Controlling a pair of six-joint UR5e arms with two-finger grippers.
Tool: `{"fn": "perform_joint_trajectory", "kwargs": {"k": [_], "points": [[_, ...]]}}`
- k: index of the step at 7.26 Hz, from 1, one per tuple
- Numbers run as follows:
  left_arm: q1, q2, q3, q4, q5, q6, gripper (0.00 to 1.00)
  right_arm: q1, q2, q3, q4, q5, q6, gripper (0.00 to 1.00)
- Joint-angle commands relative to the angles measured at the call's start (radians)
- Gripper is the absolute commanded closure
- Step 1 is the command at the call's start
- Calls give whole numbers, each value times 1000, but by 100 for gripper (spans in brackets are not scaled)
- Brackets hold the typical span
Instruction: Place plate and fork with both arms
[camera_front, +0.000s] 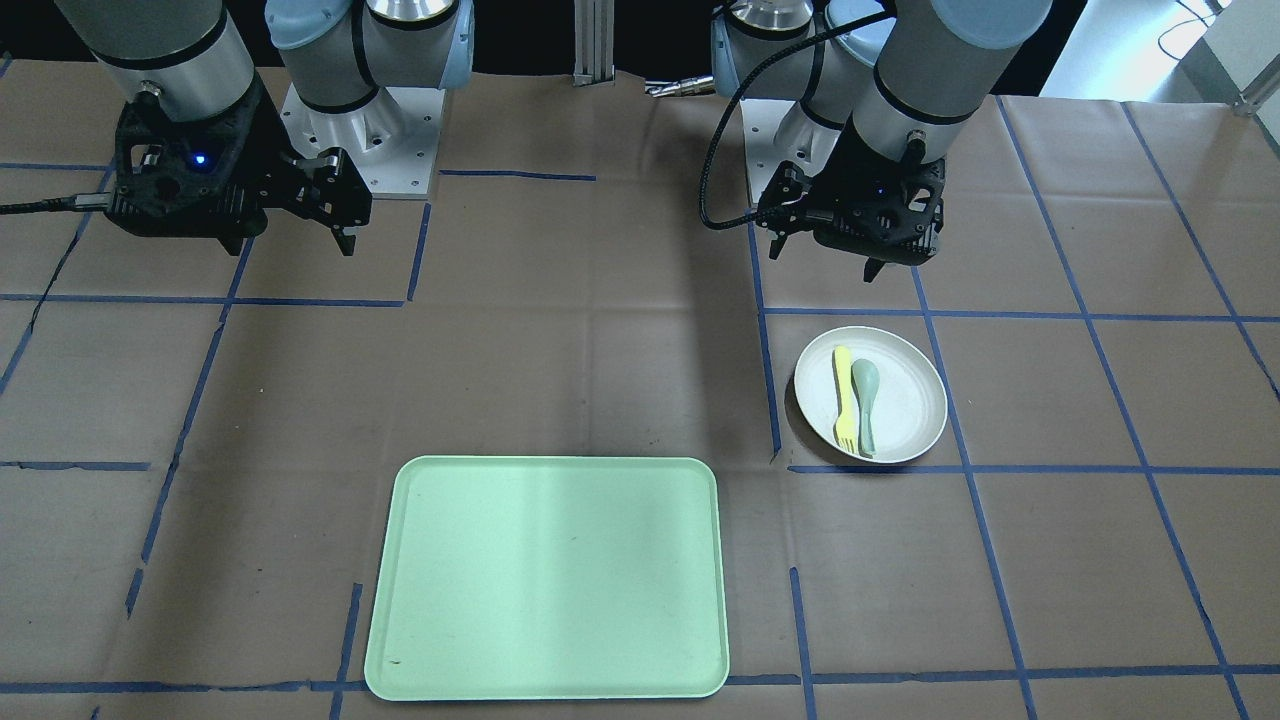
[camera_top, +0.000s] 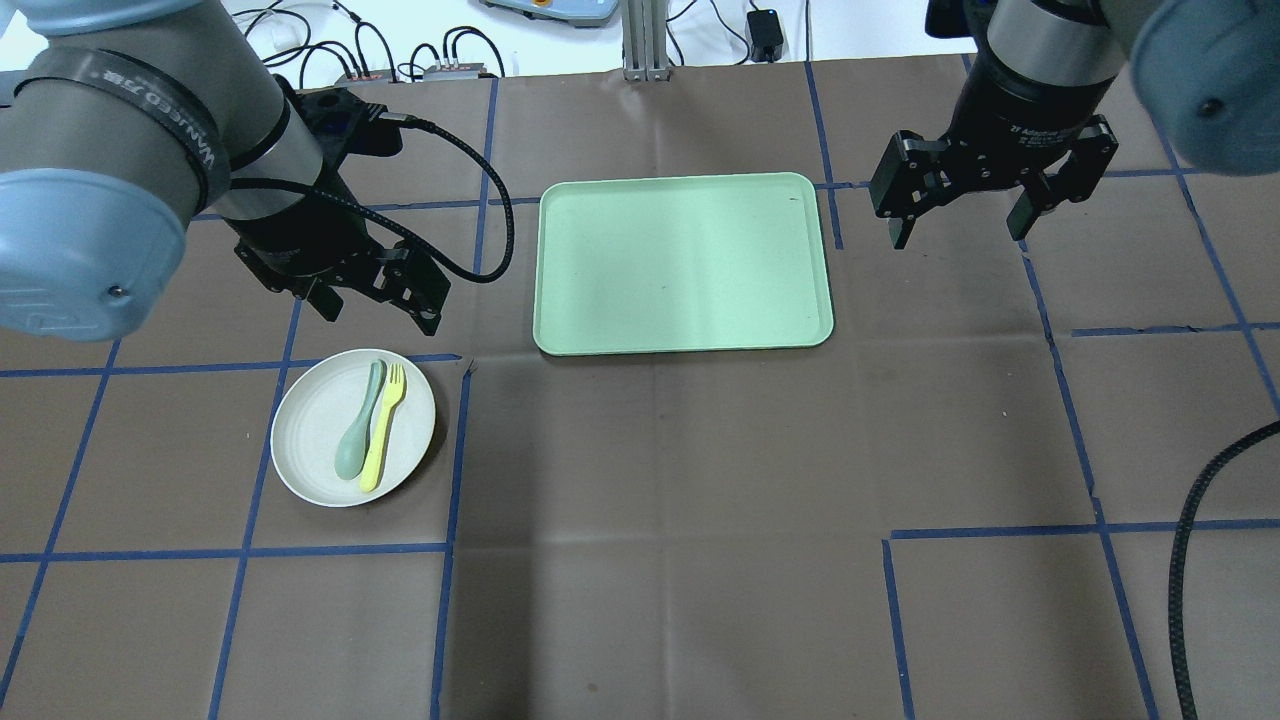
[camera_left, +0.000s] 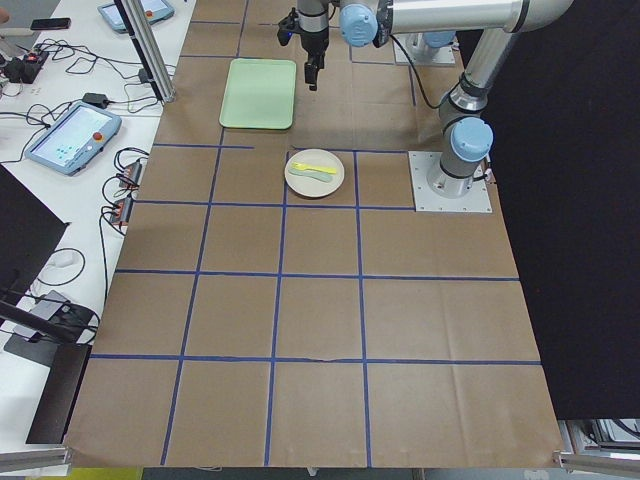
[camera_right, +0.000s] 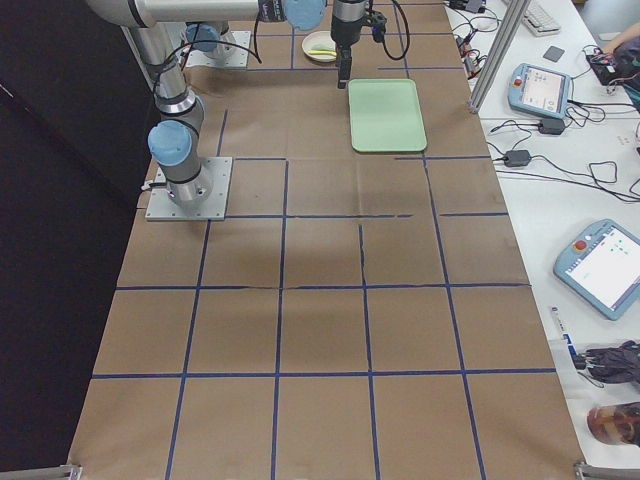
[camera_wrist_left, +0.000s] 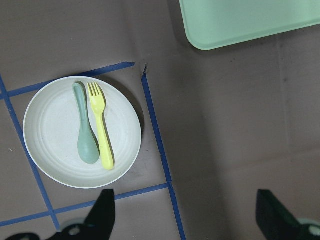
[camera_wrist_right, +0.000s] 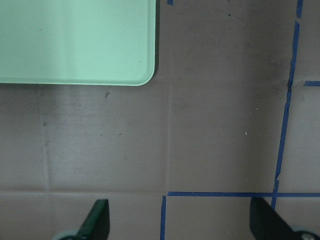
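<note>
The off-white plate (camera_top: 310, 420) lies on the table at my left, with the pale-yellow fork (camera_top: 383, 428) and a teal-grey spoon (camera_top: 358, 435) side by side in it. The left wrist view shows the plate (camera_wrist_left: 50, 130) and the fork (camera_wrist_left: 101, 127) above and to the left of the fingers. My left gripper (camera_top: 375, 318) hangs open and empty above the plate's far edge. My right gripper (camera_top: 962, 232) is open and empty, above bare table to the right of the tray. In the front view the plate (camera_front: 910, 400) lies below the left gripper (camera_front: 825, 262).
The mint-green tray (camera_top: 683, 262) lies flat in the middle of the far side, with nothing in it; its corner shows in the right wrist view (camera_wrist_right: 75, 40). Blue tape lines cross the brown paper table cover. A black cable hangs from each wrist.
</note>
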Motion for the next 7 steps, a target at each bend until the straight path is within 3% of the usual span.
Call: {"fn": "perform_joint_trajectory", "kwargs": {"k": [1,7], "points": [[0,-7,-1,0,-2,2,0,0,-1,0,0,1,2,0],[5,-2,-12,35,0,0,0,0,-1,0,0,1,2,0]]}}
